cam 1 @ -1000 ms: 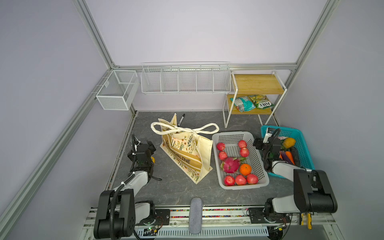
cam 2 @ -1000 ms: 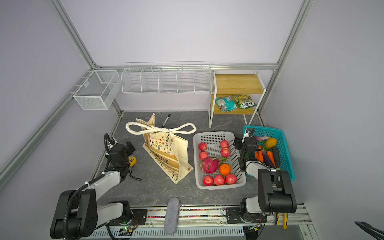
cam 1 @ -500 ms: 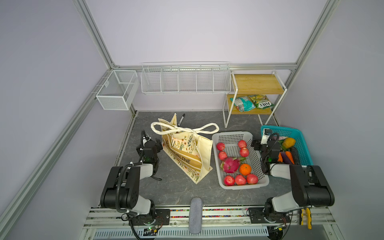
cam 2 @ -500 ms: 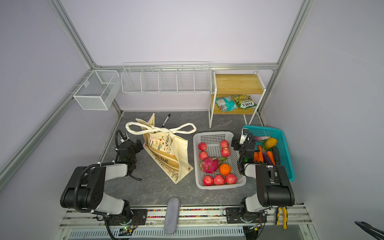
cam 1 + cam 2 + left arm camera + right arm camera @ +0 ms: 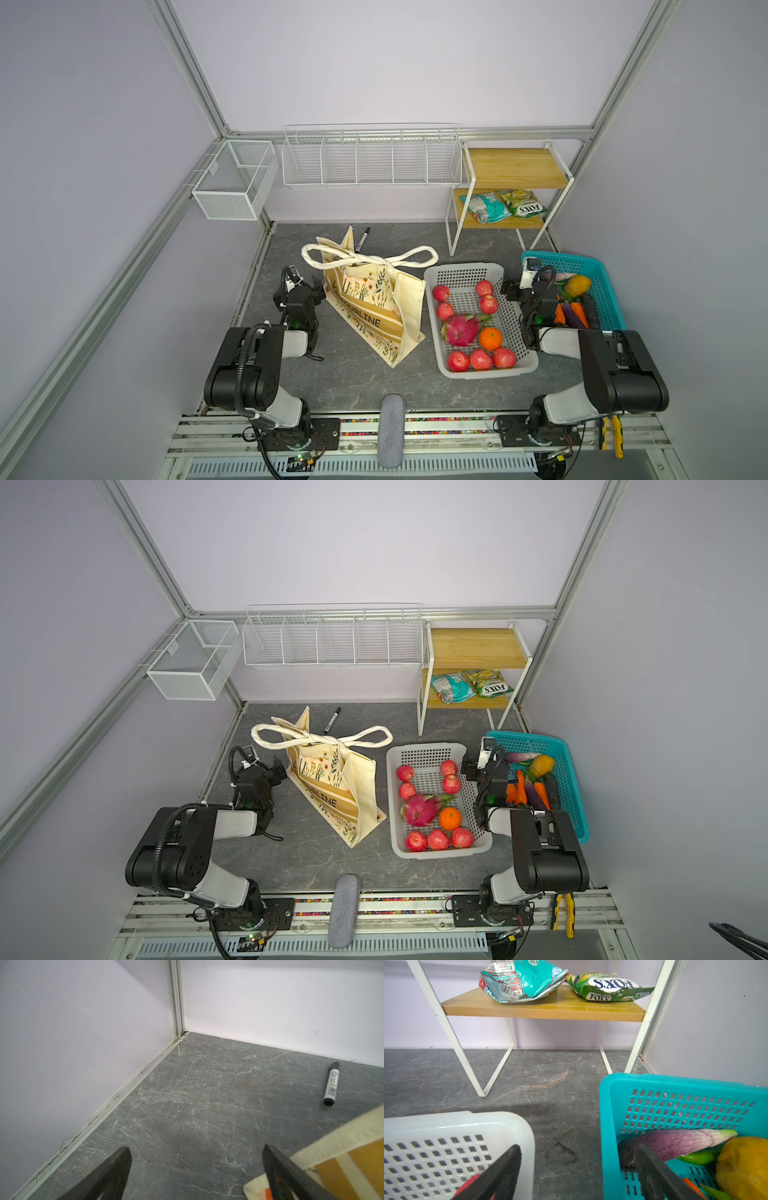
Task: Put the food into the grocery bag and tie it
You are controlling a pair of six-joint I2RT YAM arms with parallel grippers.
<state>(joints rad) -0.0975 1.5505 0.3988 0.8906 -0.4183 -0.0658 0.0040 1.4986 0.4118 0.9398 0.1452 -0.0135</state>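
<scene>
The cream grocery bag [image 5: 374, 309] [image 5: 332, 789] stands left of centre, its white rope handles [image 5: 365, 259] knotted together over its mouth. My left gripper [image 5: 316, 286] [image 5: 195, 1149] is open and empty, low beside the bag's left side [image 5: 342, 1147]. My right gripper [image 5: 517, 286] [image 5: 577, 1147] is open and empty over the gap between the two baskets. Food: red fruits [image 5: 482, 359], a dragon fruit [image 5: 461, 330] and an orange [image 5: 490, 337] lie in the white basket [image 5: 463, 272]. A yellow fruit [image 5: 743, 1165], an aubergine [image 5: 679, 1142] and carrots [image 5: 569, 313] lie in the teal basket [image 5: 612, 1105].
A teal packet [image 5: 521, 978] and a green packet [image 5: 608, 987] lie on the lower board of the wooden shelf [image 5: 515, 168] at the back right. A black marker [image 5: 332, 1083] lies behind the bag. White wire baskets [image 5: 370, 160] hang on the back wall.
The left gripper has shifted a little toward the bag. The right gripper has stayed between the baskets. Both stay open.
</scene>
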